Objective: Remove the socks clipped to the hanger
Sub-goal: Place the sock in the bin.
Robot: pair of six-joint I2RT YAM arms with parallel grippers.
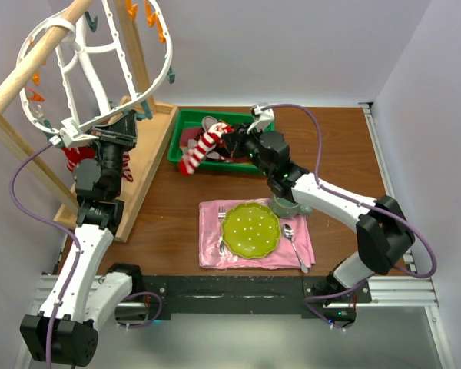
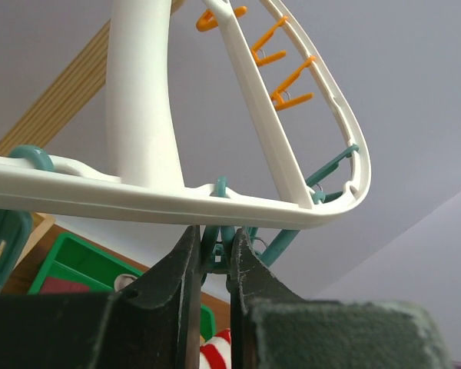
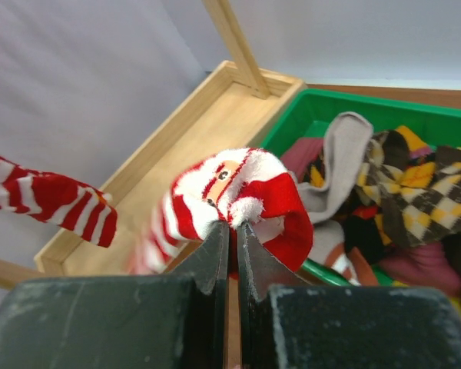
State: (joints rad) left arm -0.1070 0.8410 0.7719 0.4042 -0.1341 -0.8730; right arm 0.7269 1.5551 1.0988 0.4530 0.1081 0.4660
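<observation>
Over at the table's far left corner the hanger (image 2: 138, 115) hung from the wooden rack (image 1: 31, 73). The left gripper (image 2: 215, 277) was pressed together on a teal clip (image 2: 220, 250) at the hanger's low rim. The right gripper (image 3: 232, 238) pinched a striped sock (image 3: 238, 192) above the green bin (image 1: 186, 123) by the far edge, where more socks (image 3: 403, 184) lay heaped. Another striped sock (image 1: 77, 157) dangled just below the hanger.
</observation>
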